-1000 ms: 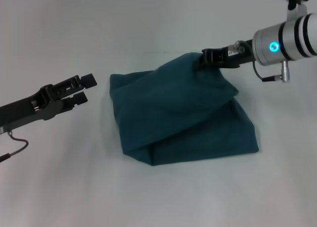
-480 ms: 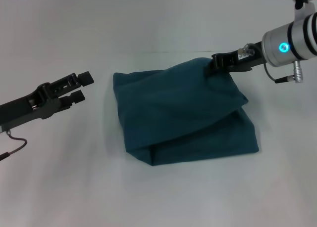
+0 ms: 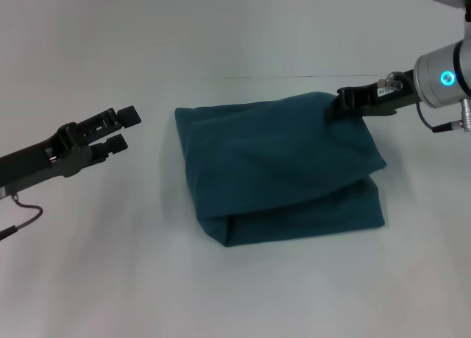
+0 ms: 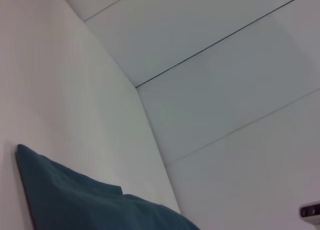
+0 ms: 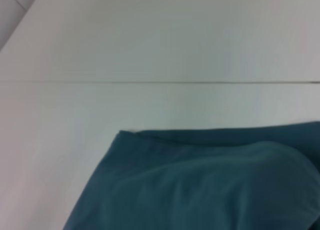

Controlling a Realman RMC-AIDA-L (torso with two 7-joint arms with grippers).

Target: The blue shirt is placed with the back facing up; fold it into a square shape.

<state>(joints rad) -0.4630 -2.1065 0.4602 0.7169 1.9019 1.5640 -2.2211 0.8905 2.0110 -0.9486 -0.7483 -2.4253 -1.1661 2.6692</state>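
Observation:
The blue shirt (image 3: 280,169) lies folded into a thick, roughly square bundle in the middle of the white table (image 3: 235,294). Its top layer slopes up toward the far right corner. There my right gripper (image 3: 340,104) is shut on the fabric's edge, holding that corner slightly raised. My left gripper (image 3: 122,129) hovers open a short way left of the bundle, apart from it, with nothing between its fingers. The left wrist view shows the shirt (image 4: 90,202) low down, and the right wrist view shows the shirt (image 5: 200,185) close up with no fingers visible.
A thin seam line (image 3: 294,76) runs across the table behind the shirt. A loose black cable (image 3: 18,220) hangs under my left arm. White table surface surrounds the bundle on all sides.
My right gripper has drawn the shirt's far corner rightward and a little lower, spreading and flattening the top layer. The left gripper has stayed where it was.

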